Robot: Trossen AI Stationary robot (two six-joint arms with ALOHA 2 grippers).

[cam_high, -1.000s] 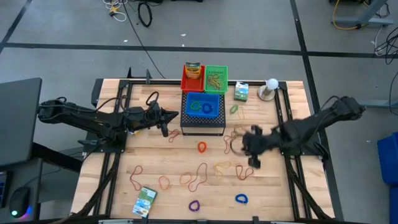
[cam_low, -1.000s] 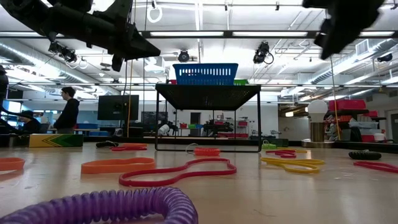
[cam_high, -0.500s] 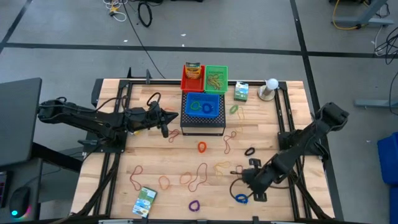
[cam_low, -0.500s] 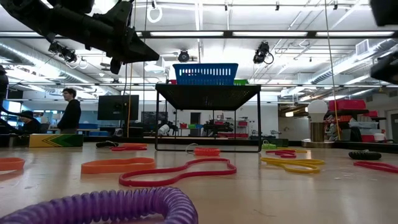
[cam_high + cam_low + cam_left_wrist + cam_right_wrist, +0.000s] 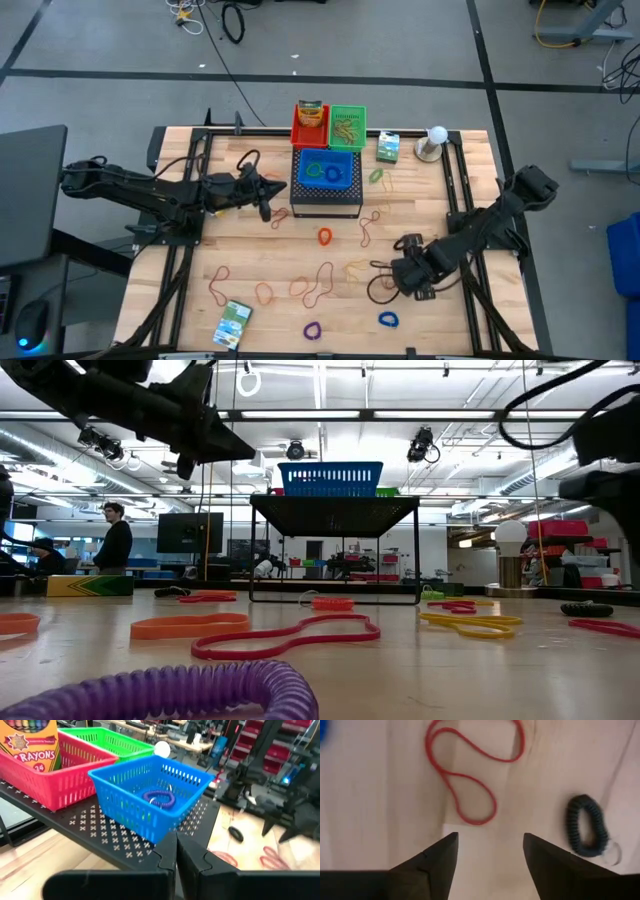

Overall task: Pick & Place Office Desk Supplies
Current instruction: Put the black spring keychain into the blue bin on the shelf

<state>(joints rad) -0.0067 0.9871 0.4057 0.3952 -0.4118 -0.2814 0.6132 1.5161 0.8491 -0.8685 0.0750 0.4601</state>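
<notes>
R pincer (image 5: 489,851) hangs above the desk (image 5: 250,250) near its front-right part, fingers spread apart, nothing between them. Wrist view shows a red rubber band (image 5: 470,775) just ahead of the tips and a black coil loop (image 5: 585,826) off to one side, both flat on the wood. L pincer (image 5: 176,851) sits by the left side of the black perforated stand (image 5: 326,200), fingers pressed together, holding nothing.

On top of the stand: blue basket (image 5: 327,169) w/ a purple coil loop (image 5: 159,798) inside, red basket (image 5: 308,128) w/ a crayon box (image 5: 30,742), green basket (image 5: 348,125) w/ bands in it.

Rest of supplies scattered on the desk: rubber bands across mid/front, purple loop (image 5: 312,329) and blue loop (image 5: 388,320) at front edge, green-white box (image 5: 232,324) front-left, another (image 5: 388,148) at the back beside the white ball (image 5: 436,135).
</notes>
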